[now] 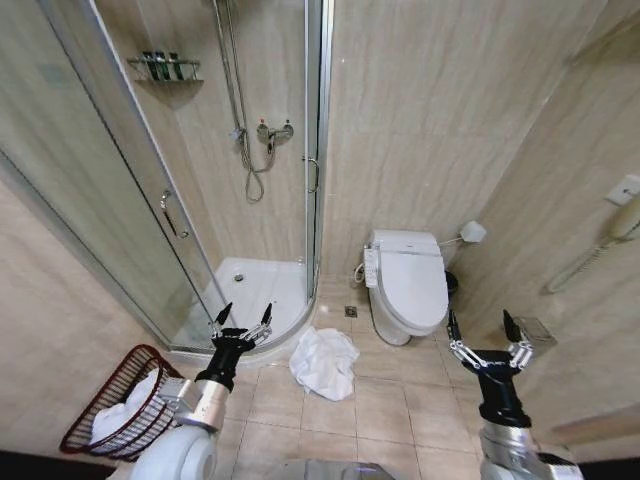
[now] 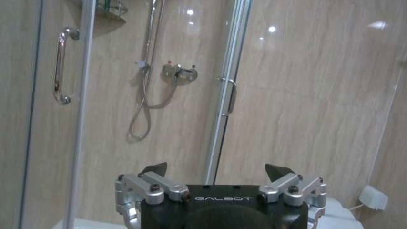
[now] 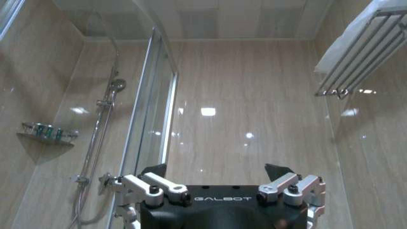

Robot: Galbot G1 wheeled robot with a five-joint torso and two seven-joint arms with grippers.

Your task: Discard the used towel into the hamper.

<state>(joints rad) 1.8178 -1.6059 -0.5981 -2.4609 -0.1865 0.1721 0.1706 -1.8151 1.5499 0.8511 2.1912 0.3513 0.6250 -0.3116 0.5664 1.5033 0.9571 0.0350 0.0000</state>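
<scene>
The hamper is partly cut off behind the left arm at the floor's left edge; it is a dark reddish wire basket tilted against the wall with white cloth inside. "GALBOT" reads on both wrist housings. A crumpled white towel lies on the tiles beside the shower tray. The left gripper and right gripper are raised, jaws spread wide, holding nothing.

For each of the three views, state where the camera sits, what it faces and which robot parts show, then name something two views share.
Head: high, looking down at towel, hamper; both arms show.
Left wrist: behind left claw, facing the shower door.
Right wrist: behind right claw, tilted up toward wall and towel rack.
Shared: shower hose.
</scene>
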